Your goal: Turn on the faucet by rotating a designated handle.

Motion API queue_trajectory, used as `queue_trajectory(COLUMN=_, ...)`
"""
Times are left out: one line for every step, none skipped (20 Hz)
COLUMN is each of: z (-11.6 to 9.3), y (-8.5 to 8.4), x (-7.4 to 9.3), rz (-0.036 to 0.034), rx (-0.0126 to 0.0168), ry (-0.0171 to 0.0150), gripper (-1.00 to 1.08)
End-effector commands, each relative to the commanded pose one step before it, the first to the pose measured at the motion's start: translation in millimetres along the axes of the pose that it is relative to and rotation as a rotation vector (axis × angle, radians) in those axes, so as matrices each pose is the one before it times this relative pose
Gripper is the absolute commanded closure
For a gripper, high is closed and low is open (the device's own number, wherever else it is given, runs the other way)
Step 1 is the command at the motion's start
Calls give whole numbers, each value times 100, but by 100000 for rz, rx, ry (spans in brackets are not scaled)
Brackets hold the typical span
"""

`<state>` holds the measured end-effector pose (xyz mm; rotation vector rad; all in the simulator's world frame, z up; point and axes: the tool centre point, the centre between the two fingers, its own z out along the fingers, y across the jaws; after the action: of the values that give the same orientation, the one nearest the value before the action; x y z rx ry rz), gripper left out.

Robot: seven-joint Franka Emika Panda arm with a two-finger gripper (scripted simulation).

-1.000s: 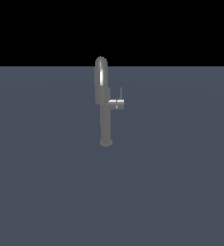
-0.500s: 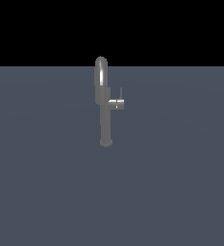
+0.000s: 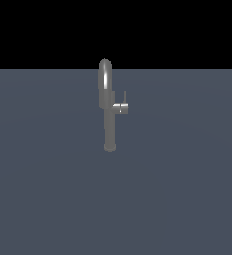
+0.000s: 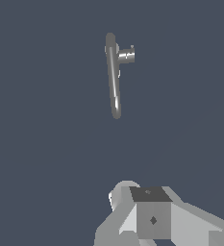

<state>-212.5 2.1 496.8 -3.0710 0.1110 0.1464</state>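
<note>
The faucet (image 3: 109, 124) is a slim grey column on a small round base, with an arched spout on top, standing mid-floor in the exterior view. Its handle (image 3: 120, 108) is a short stub jutting toward the exterior view's right, with a thin lever rod (image 3: 125, 95) pointing up. Neither the arm nor the gripper appears in the exterior view. The wrist view looks down on the faucet (image 4: 114, 81) and the handle (image 4: 127, 55) from above. The gripper (image 4: 144, 209) shows only as grey blocks at the picture's edge, well apart from the faucet. Its jaws are not clearly separable.
A flat blue-grey floor (image 3: 187, 199) spreads around the faucet, with a black background (image 3: 187, 30) behind it. No other objects appear in either view.
</note>
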Motion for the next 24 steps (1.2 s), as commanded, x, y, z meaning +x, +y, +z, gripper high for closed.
queue_trajectory(z=198, y=-124, x=1269, rz=3428, rx=3403, ry=-3482, gripper=108)
queue_trajectory(z=74, y=-60, x=553, rz=1490, rx=1502, ry=-1510, gripper=108)
queue_trajectory(z=75, y=-60, x=559, rz=1506, rx=1520, ry=-1527, gripper=108)
queue_trajectory(z=75, y=-61, x=564, rz=1518, rx=1532, ry=-1539, gripper=108)
queue_trajectory(z=75, y=-61, x=568, rz=1529, rx=1545, ry=-1550, gripper=108)
queue_trajectory(z=75, y=-62, x=572, rz=1540, rx=1558, ry=-1562, gripper=108)
queue_trajectory(z=75, y=-62, x=577, rz=1552, rx=1572, ry=-1574, gripper=108)
queue_trajectory(z=76, y=-62, x=581, rz=1563, rx=1585, ry=-1586, gripper=108)
queue_trajectory(z=76, y=-63, x=585, rz=1573, rx=1598, ry=-1598, gripper=108)
queue_trajectory(z=76, y=-63, x=590, rz=1585, rx=1612, ry=-1610, gripper=108)
queue_trajectory(z=76, y=-63, x=595, rz=1596, rx=1626, ry=-1622, gripper=108)
queue_trajectory(z=76, y=-64, x=599, rz=1607, rx=1640, ry=-1634, gripper=108)
queue_trajectory(z=76, y=-64, x=603, rz=1618, rx=1654, ry=-1646, gripper=108)
queue_trajectory(z=76, y=-64, x=608, rz=1629, rx=1669, ry=-1659, gripper=108)
queue_trajectory(z=76, y=-65, x=612, rz=1640, rx=1683, ry=-1672, gripper=108)
queue_trajectory(z=76, y=-65, x=617, rz=1652, rx=1698, ry=-1685, gripper=108)
queue_trajectory(z=77, y=-65, x=622, rz=1664, rx=1714, ry=-1699, gripper=108)
queue_trajectory(z=77, y=-66, x=627, rz=1675, rx=1729, ry=-1713, gripper=108)
queue_trajectory(z=77, y=-66, x=632, rz=1688, rx=1746, ry=-1728, gripper=108)
queue_trajectory(z=77, y=-66, x=637, rz=1702, rx=1763, ry=-1744, gripper=108)
queue_trajectory(z=77, y=-66, x=643, rz=1716, rx=1781, ry=-1760, gripper=108)
queue_trajectory(z=78, y=-67, x=648, rz=1730, rx=1799, ry=-1777, gripper=108)
queue_trajectory(z=78, y=-67, x=654, rz=1746, rx=1819, ry=-1796, gripper=108)
queue_trajectory(z=78, y=-67, x=661, rz=1764, rx=1840, ry=-1816, gripper=108)
